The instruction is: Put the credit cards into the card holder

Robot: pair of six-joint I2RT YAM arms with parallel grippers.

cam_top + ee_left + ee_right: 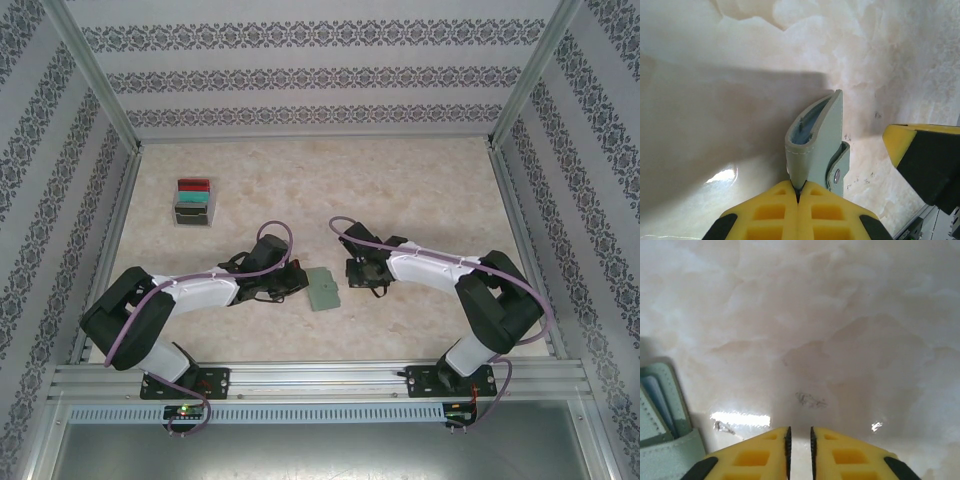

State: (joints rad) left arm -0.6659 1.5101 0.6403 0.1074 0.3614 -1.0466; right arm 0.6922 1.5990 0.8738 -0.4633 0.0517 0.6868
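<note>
The card holder [322,288], a flat grey-green wallet, lies on the table between the two arms. My left gripper [300,284] is shut on one leaf of the card holder [815,135] at its near edge, at the fingertips [798,187]. That leaf bows open, and something bluish shows inside. My right gripper [799,432] hovers over bare table just right of the card holder [665,440]. Its jaws stand a narrow gap apart with nothing between them. Red and teal credit cards [192,190] stand upright in a clear tray at the back left.
The clear slotted tray [191,212] sits far back on the left, well away from both grippers. A yellow finger of the right gripper [905,142] shows at the right edge of the left wrist view. Metal frame rails [300,375] border the table.
</note>
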